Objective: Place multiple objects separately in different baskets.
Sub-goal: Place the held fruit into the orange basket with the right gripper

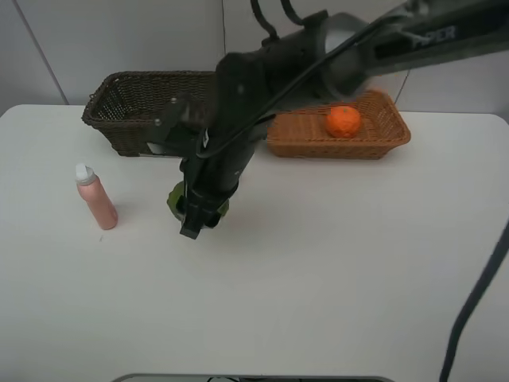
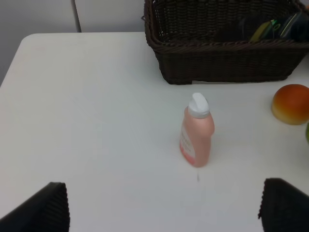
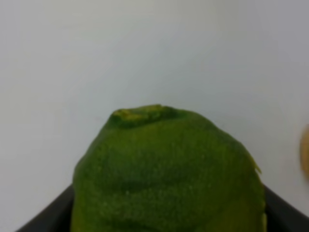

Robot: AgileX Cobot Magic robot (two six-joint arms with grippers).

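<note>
My right gripper (image 1: 196,213) reaches across to the left half of the table and is shut on the green oval fruit (image 1: 173,199). That fruit (image 3: 164,169) fills the right wrist view between the two dark fingers (image 3: 46,215). The pink white-capped bottle (image 1: 96,197) stands upright to its left. My left gripper (image 2: 161,198) is open and apart from the pink bottle (image 2: 197,131). A red-orange round fruit (image 2: 291,104) lies beside the dark brown basket (image 2: 217,67). The orange mandarin (image 1: 343,121) sits in the light tan basket (image 1: 390,135).
The dark brown basket (image 1: 119,111) stands at the back left, with dark and yellow-green items (image 2: 273,28) inside. My right arm (image 1: 262,87) hides part of the space between the two baskets. A black cable (image 1: 477,294) runs down the right edge.
</note>
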